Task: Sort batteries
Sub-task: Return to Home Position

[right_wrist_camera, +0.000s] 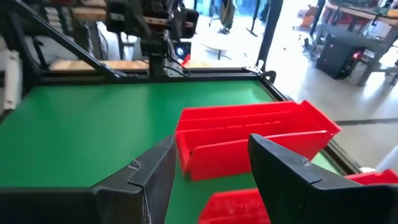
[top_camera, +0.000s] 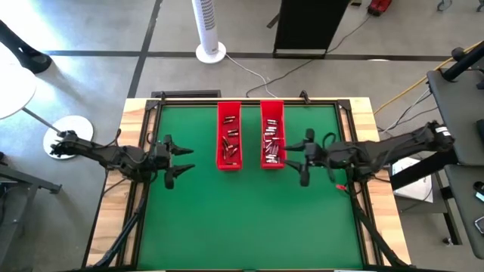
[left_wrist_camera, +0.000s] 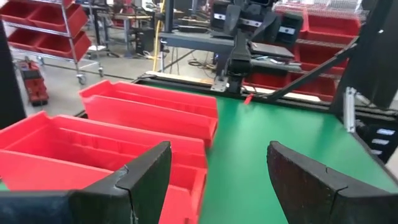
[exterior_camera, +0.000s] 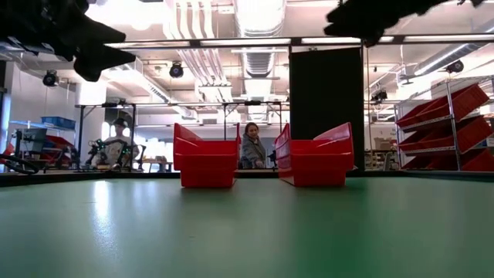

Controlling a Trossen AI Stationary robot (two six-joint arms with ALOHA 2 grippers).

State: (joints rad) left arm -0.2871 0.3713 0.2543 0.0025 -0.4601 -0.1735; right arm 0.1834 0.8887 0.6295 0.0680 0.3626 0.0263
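batteries (top_camera: 230, 145) in red trays (top_camera: 228, 109), left hand (top_camera: 182, 160), right hand (top_camera: 298, 156) spread alongside

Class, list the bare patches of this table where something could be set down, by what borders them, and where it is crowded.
The green mat in front of both bins is bare. A narrow strip runs between the left red bin and the right red bin. Crowded: each bin's outer side, where the open left gripper and right gripper hang.
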